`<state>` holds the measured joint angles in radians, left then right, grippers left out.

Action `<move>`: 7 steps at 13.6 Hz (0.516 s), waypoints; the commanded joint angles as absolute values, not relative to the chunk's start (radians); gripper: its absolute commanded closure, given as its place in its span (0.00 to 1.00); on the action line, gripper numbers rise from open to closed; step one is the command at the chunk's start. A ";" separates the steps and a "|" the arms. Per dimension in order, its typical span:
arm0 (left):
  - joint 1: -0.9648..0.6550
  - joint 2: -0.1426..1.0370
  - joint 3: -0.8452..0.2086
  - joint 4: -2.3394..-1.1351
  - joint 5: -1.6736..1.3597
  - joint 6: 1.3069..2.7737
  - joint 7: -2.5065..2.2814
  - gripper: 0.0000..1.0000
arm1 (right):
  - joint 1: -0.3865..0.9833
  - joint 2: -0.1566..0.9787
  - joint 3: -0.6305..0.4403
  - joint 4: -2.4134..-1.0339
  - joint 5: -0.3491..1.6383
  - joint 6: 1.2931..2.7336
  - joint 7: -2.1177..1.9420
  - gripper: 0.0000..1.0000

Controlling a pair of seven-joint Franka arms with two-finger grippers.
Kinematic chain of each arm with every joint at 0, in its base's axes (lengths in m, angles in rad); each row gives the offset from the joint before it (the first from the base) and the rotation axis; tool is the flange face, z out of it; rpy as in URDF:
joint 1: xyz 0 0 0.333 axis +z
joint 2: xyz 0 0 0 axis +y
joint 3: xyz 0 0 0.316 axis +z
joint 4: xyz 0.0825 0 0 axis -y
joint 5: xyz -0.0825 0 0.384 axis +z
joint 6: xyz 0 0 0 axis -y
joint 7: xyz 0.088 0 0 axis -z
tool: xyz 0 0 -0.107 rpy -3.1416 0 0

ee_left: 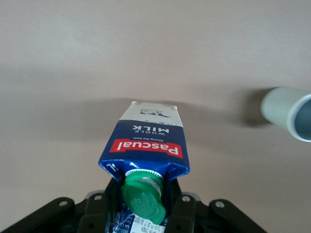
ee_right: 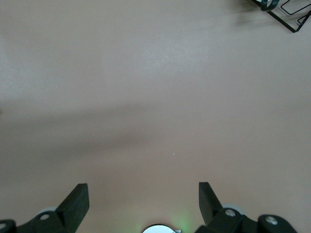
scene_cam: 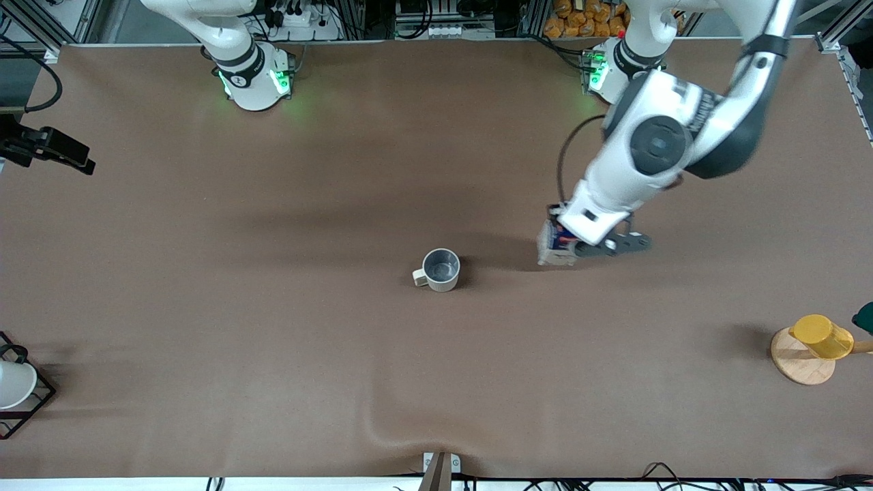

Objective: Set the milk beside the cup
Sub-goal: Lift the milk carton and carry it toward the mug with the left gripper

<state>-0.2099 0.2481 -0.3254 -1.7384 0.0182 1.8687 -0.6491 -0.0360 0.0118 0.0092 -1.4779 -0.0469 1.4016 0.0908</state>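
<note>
The milk (scene_cam: 554, 244) is a dark blue carton with a green cap and a red label (ee_left: 146, 147). My left gripper (scene_cam: 567, 239) is shut on its top end, one finger on each side of the cap, in the left wrist view (ee_left: 143, 206) as well. The carton sits low over the brown table, toward the left arm's end from the cup (scene_cam: 441, 269). I cannot tell whether its base touches the table. The cup is off-white with a grey inside and stands upright, its rim showing in the left wrist view (ee_left: 291, 114). My right gripper (ee_right: 143, 199) hangs open over bare table, holding nothing.
A yellow cup (scene_cam: 822, 336) rests on a round wooden stand (scene_cam: 799, 365) near the left arm's end of the table. A white cup in a black wire frame (scene_cam: 15, 385) stands at the right arm's end. A ripple in the cloth (scene_cam: 382, 426) lies near the front edge.
</note>
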 commanded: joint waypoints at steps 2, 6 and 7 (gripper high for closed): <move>-0.362 0.331 -0.322 -1.632 0.038 1.847 -0.851 0.72 | -0.038 0.008 0.025 -1.480 -0.061 1.399 0.110 0.00; -0.445 0.426 -0.322 -1.545 0.038 1.847 -0.859 0.72 | -0.041 0.006 0.023 -1.477 -0.063 1.399 0.110 0.00; -0.466 0.445 -0.321 -1.525 0.041 1.848 -0.859 0.72 | -0.040 0.008 0.025 -1.477 -0.061 1.399 0.110 0.00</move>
